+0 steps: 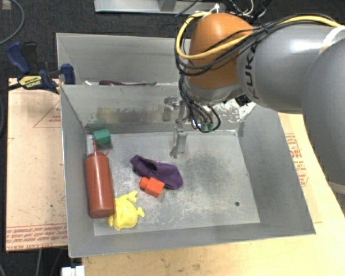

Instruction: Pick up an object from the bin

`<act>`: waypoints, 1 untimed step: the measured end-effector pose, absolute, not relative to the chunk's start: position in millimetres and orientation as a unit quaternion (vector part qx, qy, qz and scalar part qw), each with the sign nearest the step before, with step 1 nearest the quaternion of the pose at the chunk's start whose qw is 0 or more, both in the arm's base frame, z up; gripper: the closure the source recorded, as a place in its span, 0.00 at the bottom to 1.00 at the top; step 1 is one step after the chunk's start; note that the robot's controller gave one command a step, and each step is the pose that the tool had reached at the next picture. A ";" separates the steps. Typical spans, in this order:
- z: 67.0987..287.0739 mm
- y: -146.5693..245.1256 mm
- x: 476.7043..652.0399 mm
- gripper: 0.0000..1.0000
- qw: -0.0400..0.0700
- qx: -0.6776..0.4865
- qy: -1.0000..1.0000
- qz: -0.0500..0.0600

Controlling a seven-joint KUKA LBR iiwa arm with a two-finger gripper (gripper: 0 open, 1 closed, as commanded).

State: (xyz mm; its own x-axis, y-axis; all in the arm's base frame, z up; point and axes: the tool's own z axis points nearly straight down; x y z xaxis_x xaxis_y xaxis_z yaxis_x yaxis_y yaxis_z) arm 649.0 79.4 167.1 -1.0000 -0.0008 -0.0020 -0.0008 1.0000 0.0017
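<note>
Gripper (176, 153) sits low in the back-middle of the grey metal bin (218, 206), tip over bare floor close to the back wall, holding nothing; jaws look pressed together, the fingers reading as one narrow metal bar with no gap visible. Nearest item is the crumpled purple cloth (161, 171), lying just in front of the tip and slightly left, apart from it, not touched. Small orange block (151, 186) lies against the cloth's front edge, partly overlapped by it. Further front-left, a yellow soft rubbery toy figure (125, 211) lies flat near the front wall, beside the base of a red-brown plastic bottle (99, 183). Bottle lies on its side along the left wall, neck pointing to the back. Small green block (102, 137) sits at the back-left corner, right by the bottle's neck end. Right half of the bin floor is bare metal apart from a small dark speck (237, 203). Arm comes in from the right, with the orange dome cover (218, 45) at the wrist above the gripper and yellow and black cables looped around it
</note>
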 end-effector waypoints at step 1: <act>142.5 85.1 627.2 0.00 0.004 -0.042 0.999 0.001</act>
